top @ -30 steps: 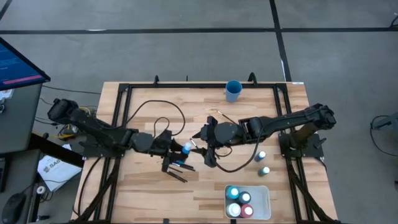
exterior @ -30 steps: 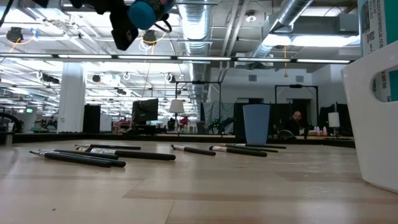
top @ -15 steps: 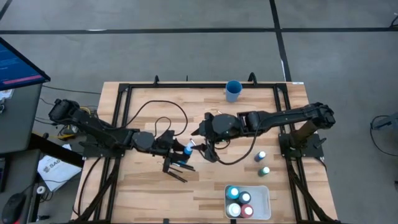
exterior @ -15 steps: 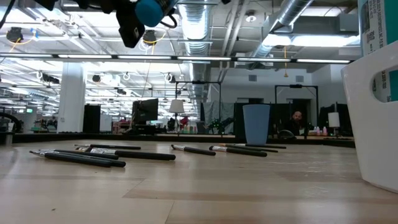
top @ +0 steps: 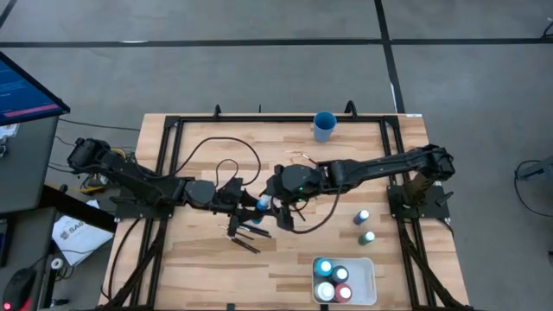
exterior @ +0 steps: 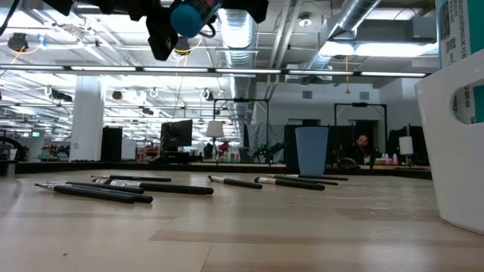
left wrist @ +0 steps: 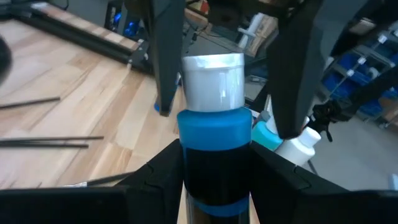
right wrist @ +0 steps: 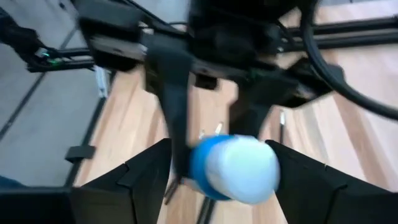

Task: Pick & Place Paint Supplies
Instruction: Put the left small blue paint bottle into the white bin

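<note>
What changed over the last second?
The right tool moved toward the left arm, and its open fingers now flank the capped end of the blue paint bottle. Unchanged: the left tool grips that bottle above the table; brushes, blue cup, tray.

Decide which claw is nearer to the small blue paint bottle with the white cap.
Left. The left claw grips the small blue paint bottle with the white cap by its body; the right claw stands open around its cap end, not yet gripping.

We see a pale wooden table [top: 199, 259] with visible grain and a matt finish. Above it, away from the glossy white plastic tray [top: 367, 285], the blue bottle [left wrist: 214, 155] looks like smooth plastic, as does its white cap [left wrist: 213, 81].
</note>
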Motion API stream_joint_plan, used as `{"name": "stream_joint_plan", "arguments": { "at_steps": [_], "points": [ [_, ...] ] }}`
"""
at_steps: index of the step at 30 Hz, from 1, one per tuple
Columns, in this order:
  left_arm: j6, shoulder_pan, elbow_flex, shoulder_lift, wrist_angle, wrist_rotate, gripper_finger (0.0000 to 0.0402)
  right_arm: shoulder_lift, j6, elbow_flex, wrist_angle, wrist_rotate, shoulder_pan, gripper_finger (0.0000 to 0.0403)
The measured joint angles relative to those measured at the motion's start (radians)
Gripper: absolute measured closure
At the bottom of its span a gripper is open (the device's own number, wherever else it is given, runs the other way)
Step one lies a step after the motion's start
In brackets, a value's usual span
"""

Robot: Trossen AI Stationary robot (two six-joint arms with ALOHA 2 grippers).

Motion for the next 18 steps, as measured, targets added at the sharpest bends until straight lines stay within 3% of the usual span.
{"name": "stream_joint_plan", "arguments": {
  "at_steps": [18],
  "points": [
    [0.078, 0.000, 0.000, -0.001, 0.000, 0.021, 0.0260, 0.000, 0.007, 0.001, -0.006, -0.074, -0.016, 0.0220]
  ]
}}
